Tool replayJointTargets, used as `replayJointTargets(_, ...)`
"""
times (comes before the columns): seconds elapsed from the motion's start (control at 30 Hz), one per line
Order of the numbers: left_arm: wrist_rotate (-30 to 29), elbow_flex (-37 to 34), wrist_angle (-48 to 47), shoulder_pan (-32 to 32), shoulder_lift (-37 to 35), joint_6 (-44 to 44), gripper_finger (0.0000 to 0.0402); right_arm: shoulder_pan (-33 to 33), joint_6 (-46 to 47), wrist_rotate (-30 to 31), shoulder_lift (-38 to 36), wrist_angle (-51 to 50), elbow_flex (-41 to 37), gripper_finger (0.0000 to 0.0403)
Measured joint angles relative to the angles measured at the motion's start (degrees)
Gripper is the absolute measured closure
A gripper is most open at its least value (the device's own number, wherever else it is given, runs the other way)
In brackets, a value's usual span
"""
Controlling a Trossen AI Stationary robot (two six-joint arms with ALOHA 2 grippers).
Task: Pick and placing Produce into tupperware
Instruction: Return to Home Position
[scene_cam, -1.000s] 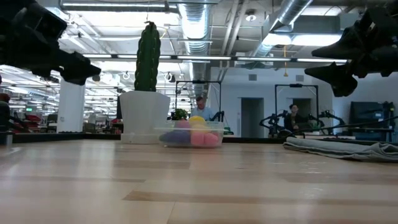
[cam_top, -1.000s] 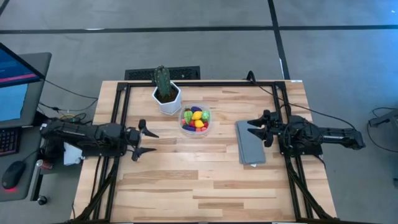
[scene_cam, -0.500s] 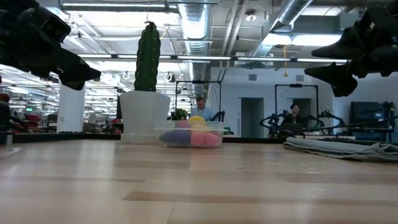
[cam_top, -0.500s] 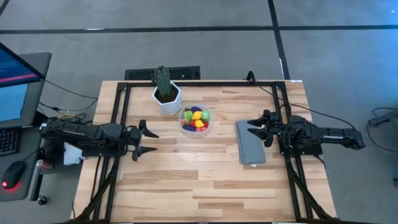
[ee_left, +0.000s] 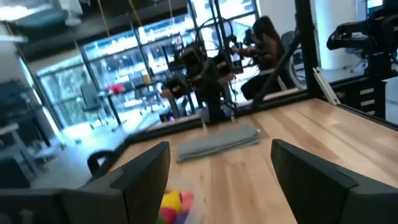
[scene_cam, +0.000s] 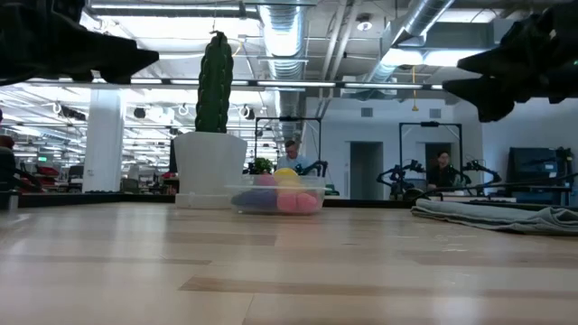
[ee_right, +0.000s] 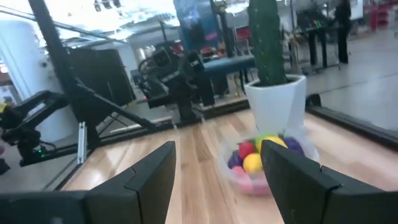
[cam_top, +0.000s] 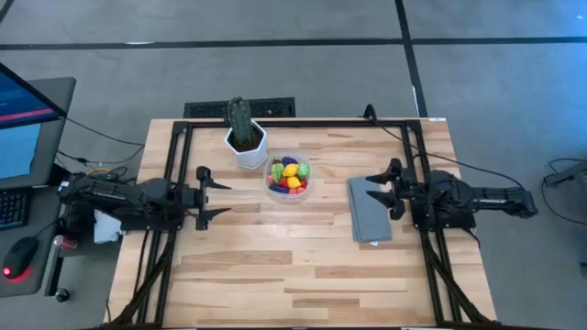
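I see the round clear tupperware [cam_top: 308,187] mid-table, just beside the white cactus pot [cam_top: 248,149], heaped with the coloured produce [cam_top: 289,177]; no loose piece shows on the wood. It lies between my two arms. The left gripper [cam_top: 220,197], fingers spread and empty, is slightly nearer than the right gripper [cam_top: 371,187], likewise spread and empty over the grey cloth [cam_top: 369,222]. The pieces overlap, so I cannot count them.

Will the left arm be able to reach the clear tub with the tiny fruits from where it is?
Probably yes. The left gripper is open and points toward the tupperware, with only bare table between them; the white pot stands off to one side.
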Motion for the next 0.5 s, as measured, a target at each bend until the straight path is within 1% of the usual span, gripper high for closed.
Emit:
replayJointTargets(0.13, 0.2, 0.0, 0.4, 0.0, 0.0, 0.8, 0.0129, 0.8, -1.0, 0.0, 0.0, 0.3, 0.0, 0.0143)
replayJointTargets(0.37, 0.6, 0.0, -0.5, 0.0, 0.0, -0.2, 0.0129, 0.8, 1.3, 0.0, 0.0, -2.0, 0.0, 0.0143)
replayJointTargets(0.5, 0.3, 0.0, -4.2, 0.0, 0.0, -2.4, 0.0129, 0.8, 1.4, 0.0, 0.0, -2.0, 0.0, 0.0143)
